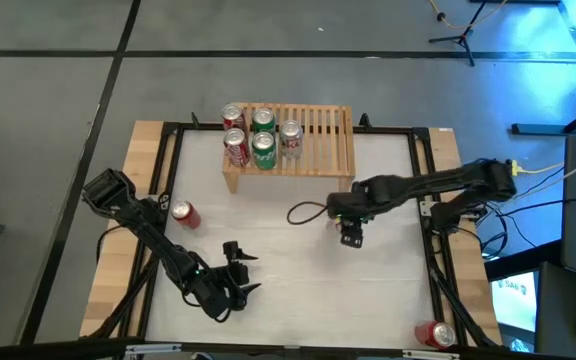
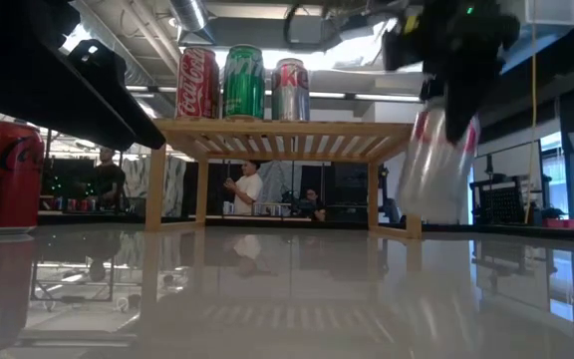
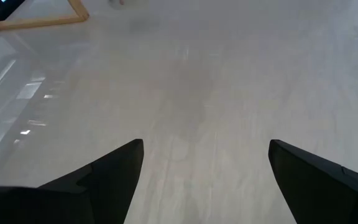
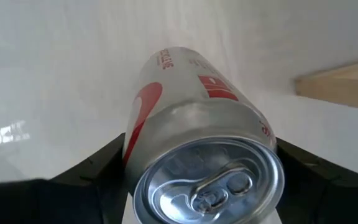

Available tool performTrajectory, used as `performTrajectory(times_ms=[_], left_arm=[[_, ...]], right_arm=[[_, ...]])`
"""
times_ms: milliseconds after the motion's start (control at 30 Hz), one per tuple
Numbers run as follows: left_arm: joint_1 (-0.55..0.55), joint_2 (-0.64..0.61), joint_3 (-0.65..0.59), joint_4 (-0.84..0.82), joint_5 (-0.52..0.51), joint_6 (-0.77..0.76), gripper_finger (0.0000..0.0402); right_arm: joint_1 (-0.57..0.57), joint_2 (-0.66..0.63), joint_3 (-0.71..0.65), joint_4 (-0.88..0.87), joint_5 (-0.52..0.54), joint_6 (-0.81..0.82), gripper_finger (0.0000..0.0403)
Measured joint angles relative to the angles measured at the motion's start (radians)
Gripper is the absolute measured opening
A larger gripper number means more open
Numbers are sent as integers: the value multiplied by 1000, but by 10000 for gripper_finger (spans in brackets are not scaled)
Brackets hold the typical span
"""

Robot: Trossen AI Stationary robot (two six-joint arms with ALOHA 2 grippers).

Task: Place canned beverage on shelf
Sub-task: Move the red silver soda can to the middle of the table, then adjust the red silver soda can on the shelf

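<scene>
Jaws of the right gripper (image 1: 352,237) are clamped on a silver-and-red can (image 4: 197,155), held clear of the table at about five o'clock from the shelf (image 1: 320,140), where five cans already stand. This looks like the set-down step; next it must be let go to stand on the table in front of the shelf. The left gripper (image 1: 236,270) waits wide open, holding nothing, near seven o'clock on the table.
</scene>
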Motion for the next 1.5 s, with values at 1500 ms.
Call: performTrajectory(times_ms=[1500], left_arm=[[8, 0, 0, -2, -53, 16, 337]], right_arm=[[-55, 100, 585, 180, 455, -474, 273]])
